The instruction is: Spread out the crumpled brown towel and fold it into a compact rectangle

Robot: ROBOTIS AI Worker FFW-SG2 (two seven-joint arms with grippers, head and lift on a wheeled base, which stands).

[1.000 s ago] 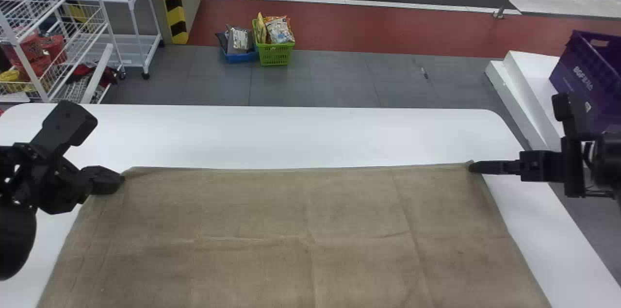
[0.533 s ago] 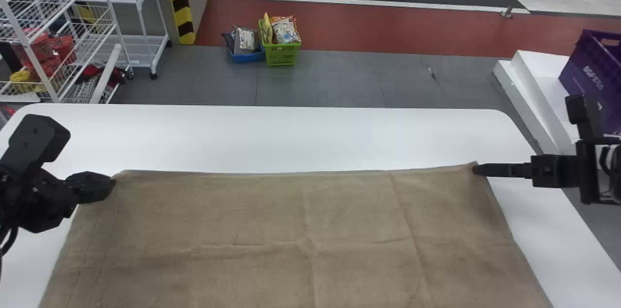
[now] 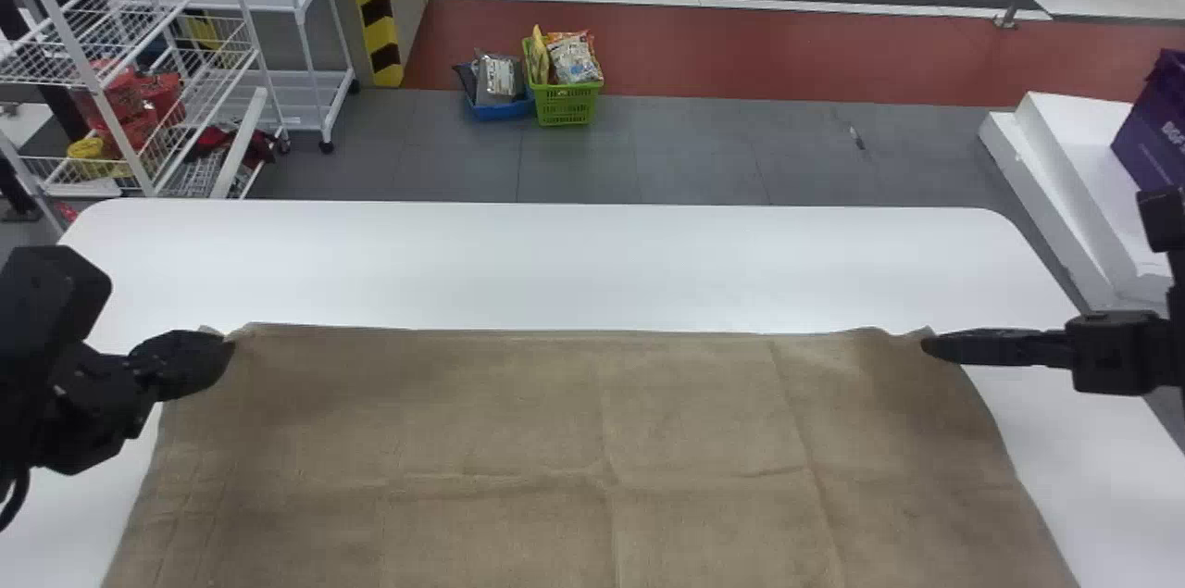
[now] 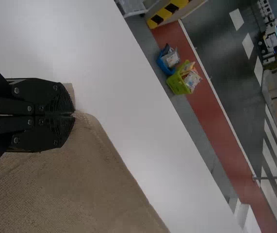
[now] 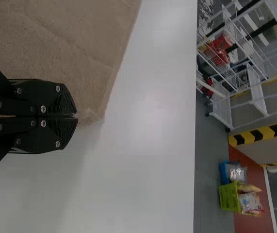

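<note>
Your brown towel (image 3: pixel 592 440) lay spread over the white table (image 3: pixel 555 264), its far edge nearly straight and shallow creases crossing its middle. The coarse, limp weave looked light, soft and hard to damage, likelier to sag or wrinkle than to slide off on its own. For a fold, you would have wanted it by the two far corners, with even tension between them. That was where you had it: the left gripper (image 3: pixel 227 349) was fully closed at the far left corner, a small pucker of cloth nipped at its fingertips; the right gripper (image 3: pixel 926 347) was closed at the far right corner, pinching the cloth, with a slight ripple in the edge just beside it. Both bites looked shallow, so a hard sideways pull could have freed a corner. Beyond the table, the green basket (image 3: pixel 566 105) stood on the floor, well apart.
</note>
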